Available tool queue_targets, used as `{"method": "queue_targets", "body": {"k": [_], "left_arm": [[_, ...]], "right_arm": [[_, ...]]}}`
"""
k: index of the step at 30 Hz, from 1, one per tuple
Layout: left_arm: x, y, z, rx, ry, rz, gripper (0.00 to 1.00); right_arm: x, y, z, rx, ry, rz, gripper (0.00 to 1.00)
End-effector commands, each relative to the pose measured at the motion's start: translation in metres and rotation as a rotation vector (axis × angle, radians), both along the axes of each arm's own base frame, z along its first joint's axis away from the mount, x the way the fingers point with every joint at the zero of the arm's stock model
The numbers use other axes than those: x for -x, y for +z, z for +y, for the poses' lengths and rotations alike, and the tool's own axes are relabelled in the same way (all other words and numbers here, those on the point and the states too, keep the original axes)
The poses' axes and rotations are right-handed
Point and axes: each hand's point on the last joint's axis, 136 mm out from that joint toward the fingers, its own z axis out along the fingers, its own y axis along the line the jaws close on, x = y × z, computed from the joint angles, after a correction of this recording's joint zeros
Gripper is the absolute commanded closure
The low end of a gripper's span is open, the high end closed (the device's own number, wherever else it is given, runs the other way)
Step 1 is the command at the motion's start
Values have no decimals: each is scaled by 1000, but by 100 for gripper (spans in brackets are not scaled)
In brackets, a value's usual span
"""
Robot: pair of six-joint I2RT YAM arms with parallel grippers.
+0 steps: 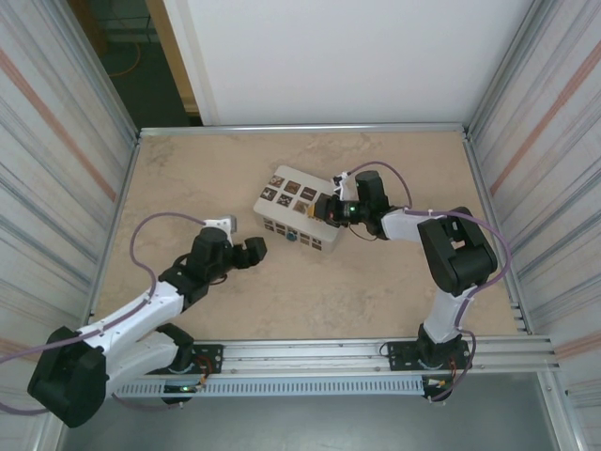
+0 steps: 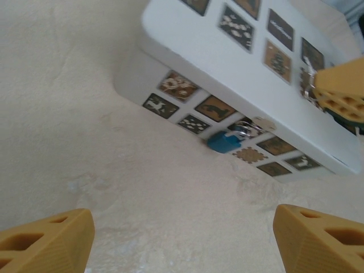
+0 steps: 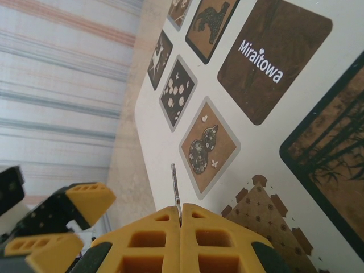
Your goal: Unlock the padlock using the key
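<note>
The blue padlock (image 2: 223,142) hangs by its thin silvery shackle (image 2: 245,129) on the front wall of the white box (image 2: 227,62), low against the table. In the top view the padlock (image 1: 291,237) is a small blue spot on the box's near side. My left gripper (image 2: 185,239) is open, its yellow fingers (image 2: 51,239) set wide apart over bare table, a short way from the padlock and holding nothing. My right gripper (image 3: 181,219) hovers over the box lid, shut on the key (image 3: 176,185), whose thin blade sticks out from between the pads.
The white box (image 1: 299,211) with dark patterned tiles sits mid-table, turned at an angle. Striped cloth curtains (image 1: 56,141) close in both sides, and a rail (image 1: 376,352) runs along the near edge. Bare beige table (image 1: 376,291) lies round the box.
</note>
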Motion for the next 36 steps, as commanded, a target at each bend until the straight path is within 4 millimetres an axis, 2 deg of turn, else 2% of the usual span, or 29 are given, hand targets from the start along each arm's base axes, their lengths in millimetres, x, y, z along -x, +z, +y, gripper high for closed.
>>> {"method": "queue_targets", "body": {"k": [1,7,21,26,36], "left_arm": [[5,-8,-5,67,-67,40,18],[5,-14,-6,5,-173,11,18],[-7,-27,-47,-60,-426,-97,20],[-18,-33,-67,-94,-477,-136,19],[-50,-44,-85,-94,-450,-178,21]], "right_arm": [[14,-34,2,76,8,92,100],[13,-34,2,82,4,94,100],[12,-25,5,96,7,77,100],[13,-25,5,106,4,74,100],[12,-28,5,123,0,69,100]]}}
